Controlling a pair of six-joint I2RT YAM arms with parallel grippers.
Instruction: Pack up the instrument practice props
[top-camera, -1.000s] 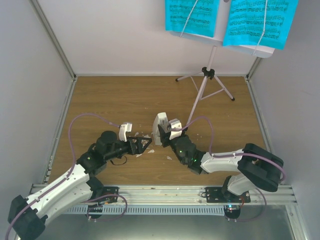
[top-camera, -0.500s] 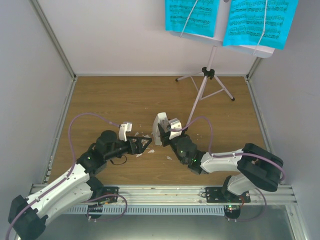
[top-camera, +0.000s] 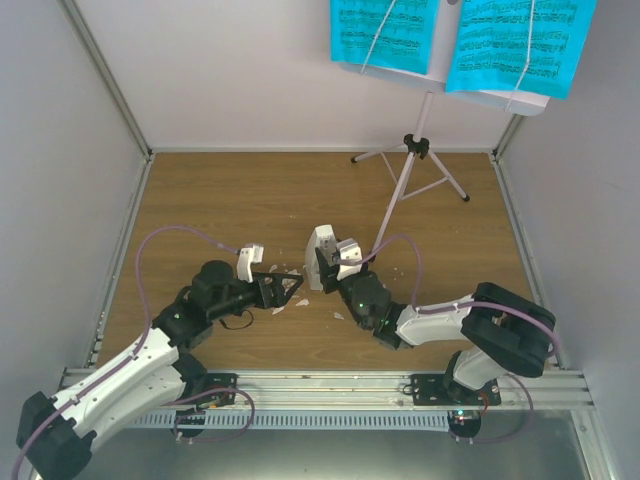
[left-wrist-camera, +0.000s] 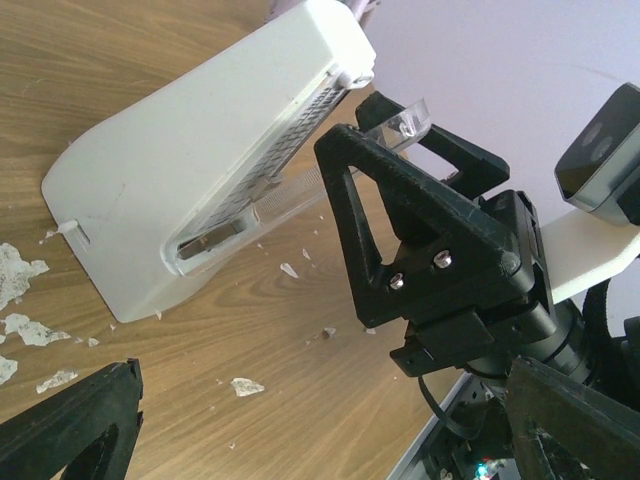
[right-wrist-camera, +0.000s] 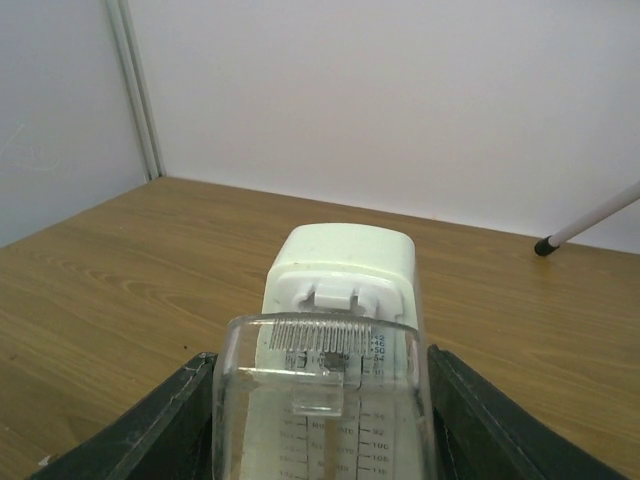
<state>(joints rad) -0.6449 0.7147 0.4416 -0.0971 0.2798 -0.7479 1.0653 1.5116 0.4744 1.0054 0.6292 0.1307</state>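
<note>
right gripper (top-camera: 326, 268) pinches the clear cover (right-wrist-camera: 325, 400) at the metronome (right-wrist-camera: 345, 262), left gripper (top-camera: 288, 290) wide open; next it likely needs seating squarely.

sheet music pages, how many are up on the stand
2. One cyan page sits on the left half of the music stand desk, the other cyan page on the right half. Further sheets could be stacked behind them, hidden.

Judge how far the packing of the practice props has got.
Nothing looks packed. In hand: the right gripper clasps the clear plastic cover at the small white pyramid metronome; the left gripper hovers open nearby. Left: the pale tripod music stand stands upright, cyan sheet-music pages on its desk.
</note>
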